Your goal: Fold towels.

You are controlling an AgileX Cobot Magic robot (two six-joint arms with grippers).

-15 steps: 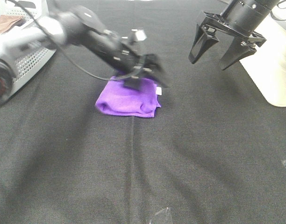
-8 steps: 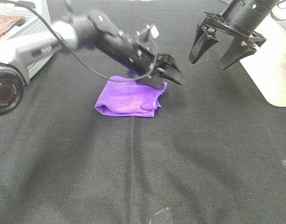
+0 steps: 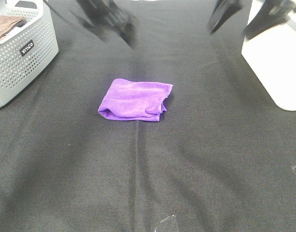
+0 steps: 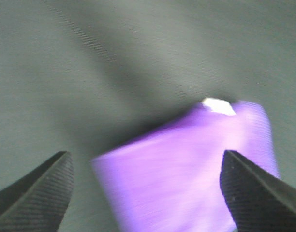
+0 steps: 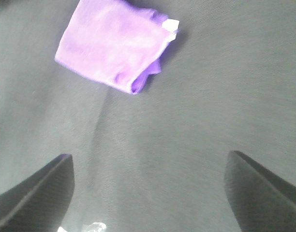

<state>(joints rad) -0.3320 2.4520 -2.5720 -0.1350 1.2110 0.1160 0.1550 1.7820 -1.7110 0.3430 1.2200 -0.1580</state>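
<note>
Exterior high view shows a big black table cloth (image 3: 196, 159) that covers the whole table. At about ten o'clock sits a grey basket (image 3: 22, 58) with holes in its sides, and something brown lies inside it. At about two o'clock stands a white box (image 3: 276, 67). Near the middle, a bit toward twelve o'clock, lies the purple towel (image 3: 135, 100). It is folded into a small thick square and it lies flat on the cloth, well apart from the basket and the box.

Both arms are up high at the twelve o'clock edge and look blurry. The left gripper (image 3: 109, 21) is at about eleven o'clock and the right gripper (image 3: 249, 17) is at about one o'clock. Neither one touches the towel.

I think the towel is soft, light and floppy. It will bend and sag when lifted, and the layers may slide open. A good place to pinch looks like a corner or the edge with the loose ends.

Left wrist view shows the left gripper (image 4: 148, 188) with its fingers wide apart and nothing between them. It also shows a small white tag (image 4: 218, 106) on the towel, which is hard to spot from high up. Right wrist view shows the right gripper (image 5: 148, 193) spread wide and empty too.
</note>
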